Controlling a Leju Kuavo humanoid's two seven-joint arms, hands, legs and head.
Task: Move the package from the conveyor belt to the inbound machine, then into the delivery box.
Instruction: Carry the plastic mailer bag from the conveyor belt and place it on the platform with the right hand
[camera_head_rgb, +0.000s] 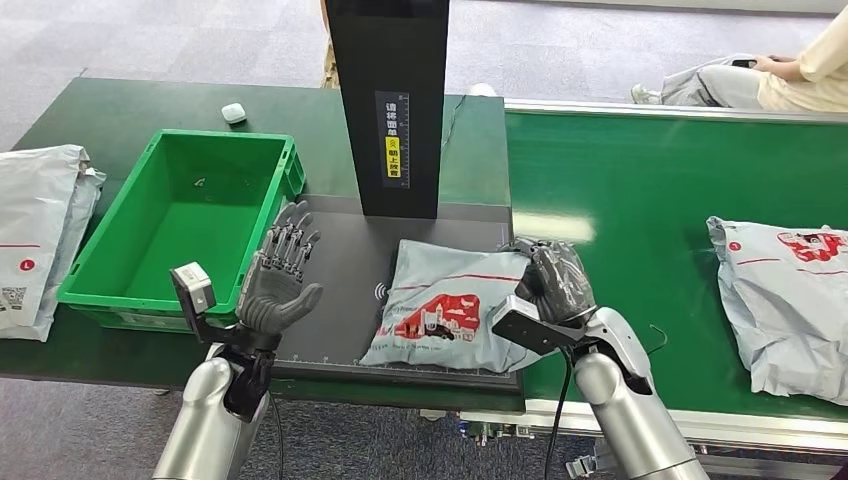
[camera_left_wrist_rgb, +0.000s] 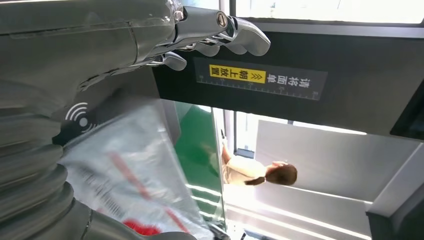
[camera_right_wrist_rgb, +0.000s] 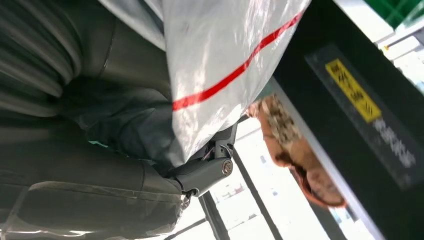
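A grey plastic package (camera_head_rgb: 445, 305) with red print lies on the dark platform (camera_head_rgb: 340, 260) of the inbound machine, in front of its black tower (camera_head_rgb: 395, 100). My right hand (camera_head_rgb: 555, 280) grips the package's right edge; the right wrist view shows the fingers (camera_right_wrist_rgb: 125, 125) wrapped around the bag (camera_right_wrist_rgb: 220, 60). My left hand (camera_head_rgb: 280, 280) hovers open, fingers spread, over the platform's left edge, between the package and the green delivery box (camera_head_rgb: 190, 210). In the left wrist view the fingers (camera_left_wrist_rgb: 220, 30) are extended, apart from the package (camera_left_wrist_rgb: 130, 170).
The green conveyor belt (camera_head_rgb: 660, 190) runs to the right and carries another grey package (camera_head_rgb: 790, 300). More grey bags (camera_head_rgb: 40, 230) lie left of the box. A small white object (camera_head_rgb: 233, 113) sits behind the box. A person (camera_head_rgb: 770, 80) sits beyond the belt.
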